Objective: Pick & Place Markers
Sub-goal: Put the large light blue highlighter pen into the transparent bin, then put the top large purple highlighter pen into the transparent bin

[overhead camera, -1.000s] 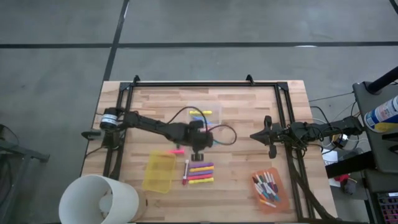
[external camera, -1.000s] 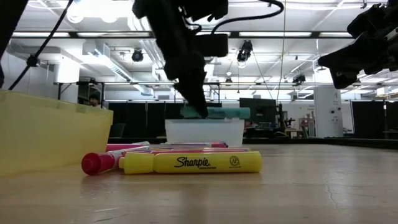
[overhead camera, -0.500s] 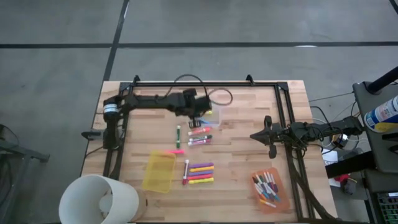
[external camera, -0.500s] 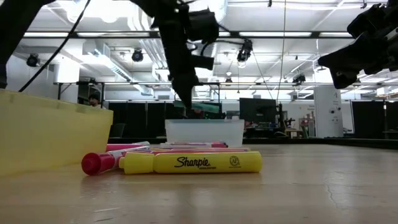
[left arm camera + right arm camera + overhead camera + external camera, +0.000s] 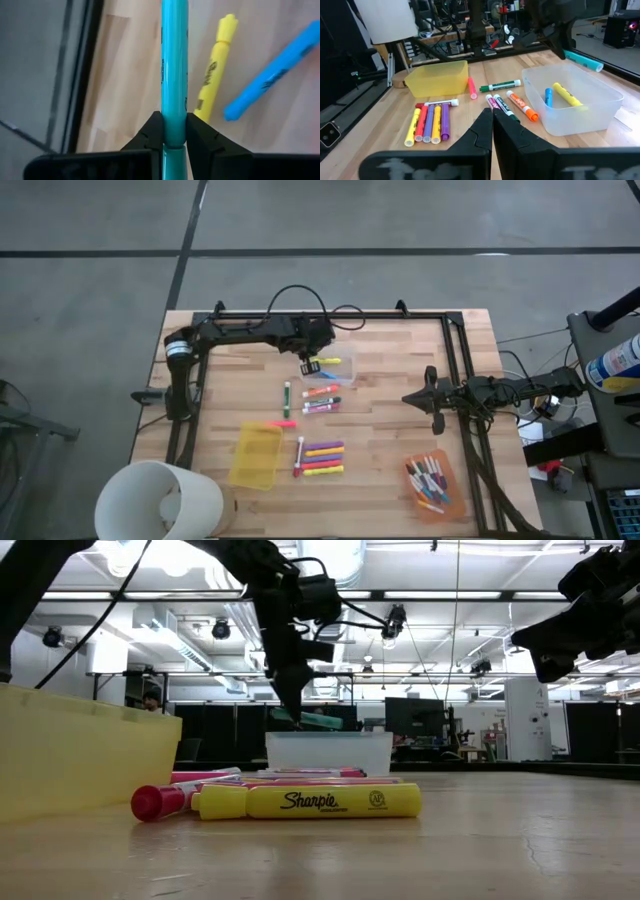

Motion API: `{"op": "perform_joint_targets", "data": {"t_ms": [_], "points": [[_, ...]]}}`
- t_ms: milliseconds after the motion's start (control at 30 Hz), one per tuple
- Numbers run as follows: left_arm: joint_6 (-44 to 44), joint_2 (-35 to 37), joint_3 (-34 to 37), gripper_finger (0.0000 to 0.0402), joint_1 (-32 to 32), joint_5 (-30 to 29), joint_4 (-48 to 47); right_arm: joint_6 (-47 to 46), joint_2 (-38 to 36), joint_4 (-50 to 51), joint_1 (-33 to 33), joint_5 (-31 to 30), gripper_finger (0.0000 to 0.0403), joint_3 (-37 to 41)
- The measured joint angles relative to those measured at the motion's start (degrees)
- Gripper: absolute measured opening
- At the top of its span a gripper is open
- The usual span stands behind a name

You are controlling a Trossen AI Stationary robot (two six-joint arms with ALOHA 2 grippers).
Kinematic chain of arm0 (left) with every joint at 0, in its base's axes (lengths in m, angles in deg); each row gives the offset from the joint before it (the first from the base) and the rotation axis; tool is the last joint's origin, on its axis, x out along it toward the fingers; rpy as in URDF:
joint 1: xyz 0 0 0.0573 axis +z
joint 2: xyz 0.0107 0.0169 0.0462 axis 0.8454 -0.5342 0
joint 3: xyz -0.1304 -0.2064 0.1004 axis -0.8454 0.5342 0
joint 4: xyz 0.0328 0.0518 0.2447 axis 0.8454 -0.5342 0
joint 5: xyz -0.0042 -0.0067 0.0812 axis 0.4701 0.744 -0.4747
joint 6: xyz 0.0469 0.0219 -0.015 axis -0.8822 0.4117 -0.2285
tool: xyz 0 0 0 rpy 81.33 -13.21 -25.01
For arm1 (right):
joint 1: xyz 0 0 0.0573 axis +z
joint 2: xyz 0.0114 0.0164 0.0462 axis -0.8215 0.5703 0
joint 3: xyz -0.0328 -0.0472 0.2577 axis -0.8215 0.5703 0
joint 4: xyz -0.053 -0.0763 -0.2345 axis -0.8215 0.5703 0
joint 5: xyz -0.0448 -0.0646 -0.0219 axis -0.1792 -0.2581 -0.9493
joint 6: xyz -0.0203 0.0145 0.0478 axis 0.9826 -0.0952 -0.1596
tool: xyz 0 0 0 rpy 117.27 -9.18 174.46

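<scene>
The teal marker (image 5: 174,70) is pinched in the left gripper (image 5: 174,131) over the clear bin (image 5: 572,102), at the table's twelve o'clock. Below it lie a yellow Sharpie highlighter (image 5: 214,70) and a blue one (image 5: 272,75). More markers (image 5: 320,459) lie toward six o'clock beside the yellow bin (image 5: 256,455). The right gripper (image 5: 493,116) hovers closed at three o'clock.

Seen from table height, a yellow Sharpie highlighter (image 5: 305,801) lies in front on the wooden table (image 5: 480,840), pink markers (image 5: 180,798) just behind it. A yellow bin (image 5: 85,755) stands left. Farther back, a dark gripper (image 5: 290,712) holds a teal marker (image 5: 325,721) above a clear bin (image 5: 330,752).
</scene>
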Motion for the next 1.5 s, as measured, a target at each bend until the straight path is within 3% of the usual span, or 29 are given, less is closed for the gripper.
{"op": "perform_joint_targets", "data": {"t_ms": [200, 667, 833, 1100, 1500], "points": [[0.53, 0.0, 0.12, 0.0053, -0.11, 2.8, 0.08, 0.01, 0.02, 0.0, -0.01, -0.02, 0.0009, 0.0], [3.54, 0.02, 1.99, 0.0152, -2.83, 5.67, 2.31, 0.0, 0.02, 0.0, -0.02, -0.02, 0.0009, 0.0], [5.75, 0.02, 1.99, 0.0156, -5.14, 5.59, 2.49, 0.01, 0.02, 0.0, 0.0, -0.01, 0.0009, 0.0], [10.74, 0.02, 1.99, 0.0156, -11.9, 10.07, 2.52, 0.02, 0.02, -0.02, 0.0, -0.02, 0.0009, 0.0], [15.61, 0.02, 1.99, 0.0156, -22.69, 10.26, 3.59, 0.02, 0.02, 0.0, 0.0, -0.02, 0.0009, 0.0]]}}
